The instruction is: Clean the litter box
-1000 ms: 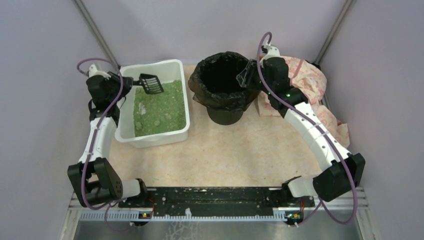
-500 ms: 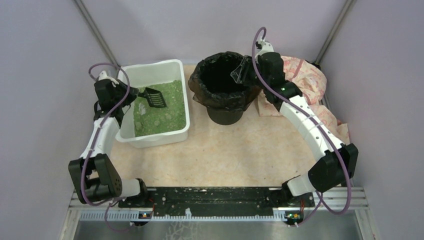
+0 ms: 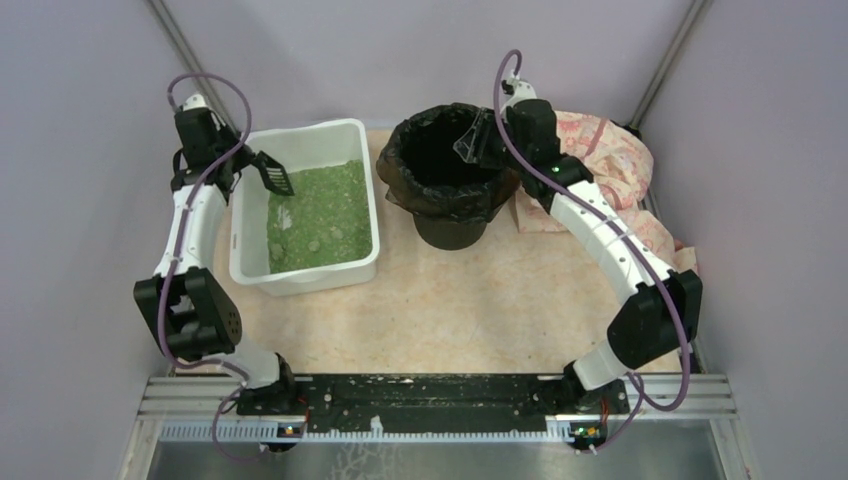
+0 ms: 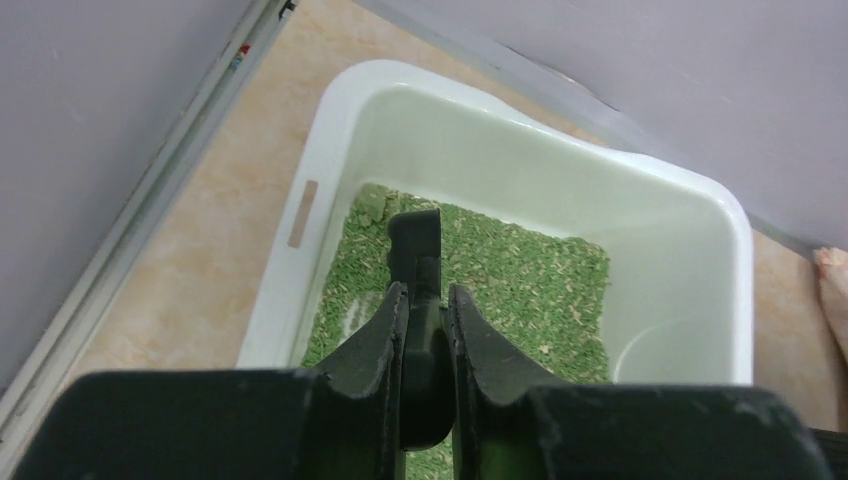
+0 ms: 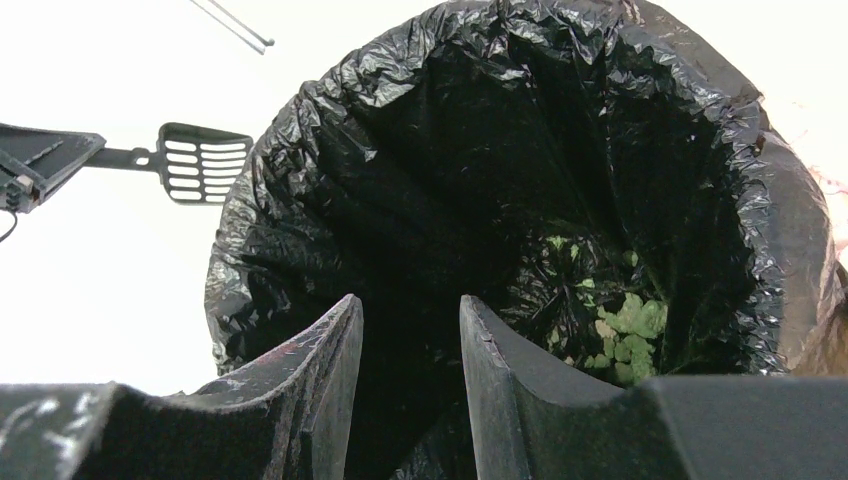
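From above, the litter box sits at the far left corner of the worktop, its green litter heaped toward the near and right sides. The left gripper hangs over the box's far left corner, clenched on a black slotted scoop whose head is above the litter. A round bin lined with a black bag stands just right of the box, and the right gripper is over its far right rim. A patterned cloth lies crumpled at the far right corner. The left wrist view shows the left gripper pinching the scoop by its handle, with the litter and the box's white wall beyond. In the right wrist view the right gripper is released, its fingers apart above the bag's mouth; green clumps lie at the bottom, and the scoop shows off to the left.
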### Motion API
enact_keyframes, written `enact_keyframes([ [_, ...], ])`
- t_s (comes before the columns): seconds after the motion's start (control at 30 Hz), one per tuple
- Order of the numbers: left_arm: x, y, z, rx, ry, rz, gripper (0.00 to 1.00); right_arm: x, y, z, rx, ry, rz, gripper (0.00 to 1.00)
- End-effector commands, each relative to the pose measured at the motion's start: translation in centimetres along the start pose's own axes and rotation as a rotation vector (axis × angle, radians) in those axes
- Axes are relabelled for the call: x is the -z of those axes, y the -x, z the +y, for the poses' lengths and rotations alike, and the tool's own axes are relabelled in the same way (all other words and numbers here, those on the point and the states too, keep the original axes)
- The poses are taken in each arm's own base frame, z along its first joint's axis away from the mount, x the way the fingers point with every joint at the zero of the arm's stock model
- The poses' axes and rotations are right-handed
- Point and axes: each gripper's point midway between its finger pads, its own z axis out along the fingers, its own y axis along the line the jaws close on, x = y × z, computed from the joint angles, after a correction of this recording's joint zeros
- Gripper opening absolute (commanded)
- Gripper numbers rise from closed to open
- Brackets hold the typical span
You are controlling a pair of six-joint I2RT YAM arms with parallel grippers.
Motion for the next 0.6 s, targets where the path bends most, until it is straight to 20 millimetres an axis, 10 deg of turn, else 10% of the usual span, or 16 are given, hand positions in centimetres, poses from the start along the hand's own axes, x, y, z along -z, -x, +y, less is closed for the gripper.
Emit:
enact_keyframes([
  [0.0, -1.8, 0.7, 1.2, -0.110, 0.068, 0.019, 0.00, 0.2, 3.5, 1.8, 0.006, 0.059, -0.091, 0.42],
  [0.57, -8.8, 1.5, -0.2, -0.434, 0.086, 0.010, 0.00, -0.1, 3.8, -0.2, 0.012, 0.007, -0.100, 0.42],
])
